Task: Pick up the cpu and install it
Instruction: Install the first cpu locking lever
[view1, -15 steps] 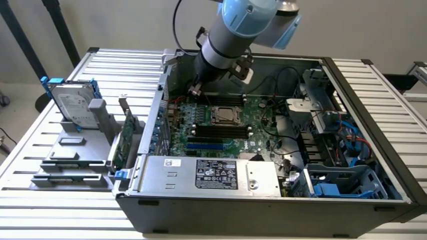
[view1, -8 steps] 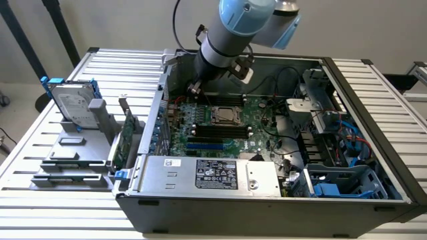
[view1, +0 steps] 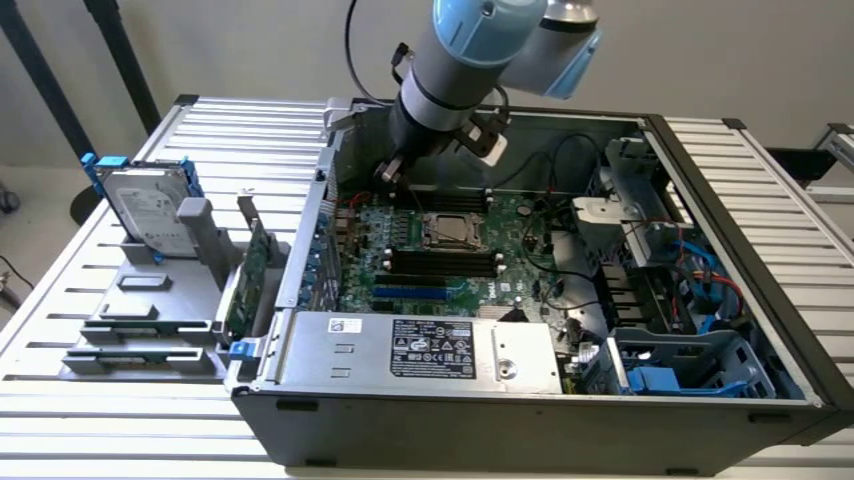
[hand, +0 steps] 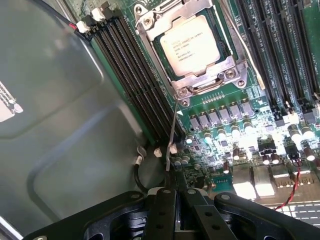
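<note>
1. The slatted metal worktop carries an open computer case, lying on its side with the interior facing up. Clock directions below refer to the exterior view, with 12 o'clock at the far edge.
2. The robot arm enters the case from 12 o'clock and reaches down over the far edge of the board.
3. A silver power supply sits inside the case at 6 o'clock.
4. The green motherboard lies on the case floor, from the centre toward 9 o'clock.
5. Outside the case, at 9 o'clock, a grey rack holds a hard drive with blue side rails, standing on edge. A long green circuit card stands between the rack and the case wall.
6. The cpu lies flat in its socket near the middle of the motherboard. Its silver top faces up, the metal retention frame is closed around it, and black memory slots run along both sides.
7. The gripper hangs at 11 o'clock from the cpu, near it but not touching it.
8. The fingers are fully closed together. They do not hold the cpu.
9. A thin socket lever runs from the frame corner to the fingertips. Whether it is clamped between them cannot be determined.
</note>
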